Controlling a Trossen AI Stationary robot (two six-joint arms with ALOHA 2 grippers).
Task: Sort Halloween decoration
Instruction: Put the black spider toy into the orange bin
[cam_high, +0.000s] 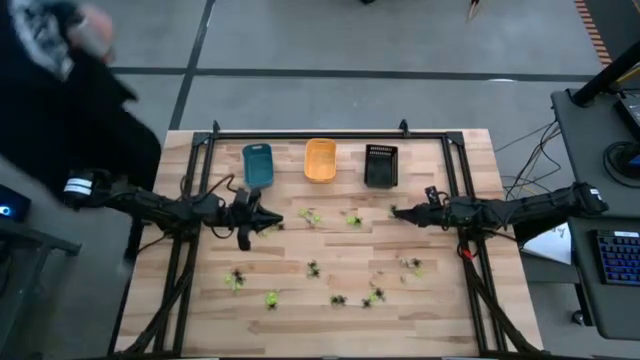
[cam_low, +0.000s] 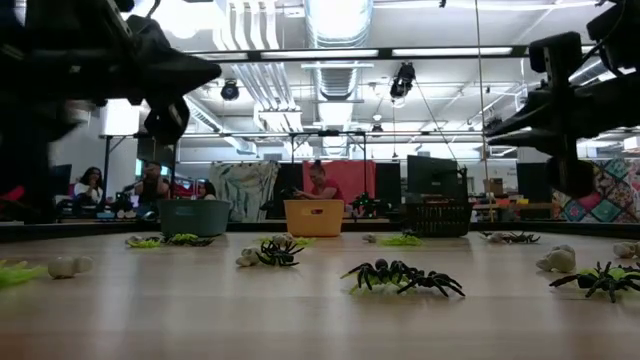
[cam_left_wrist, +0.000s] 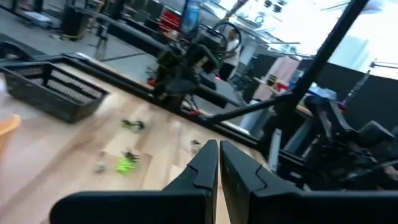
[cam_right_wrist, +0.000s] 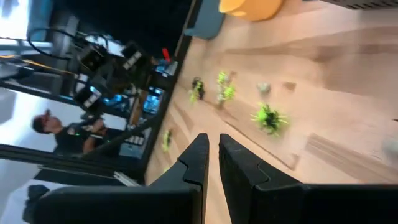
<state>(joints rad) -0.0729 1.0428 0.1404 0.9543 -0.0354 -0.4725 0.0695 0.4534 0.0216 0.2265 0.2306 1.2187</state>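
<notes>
We see black and yellow-green spider figures and pale skulls strewn across the table (cam_high: 330, 330), both grippers, left (cam_high: 272, 221) and right (cam_high: 396, 211), hovering closed, empty.

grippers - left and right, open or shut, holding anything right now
Left gripper: shut, holding nothing.
Right gripper: shut, a thin gap between the fingers, nothing held.

Tiny black and yellow-green spider figures and whitish skulls lie scattered across the table.
</notes>
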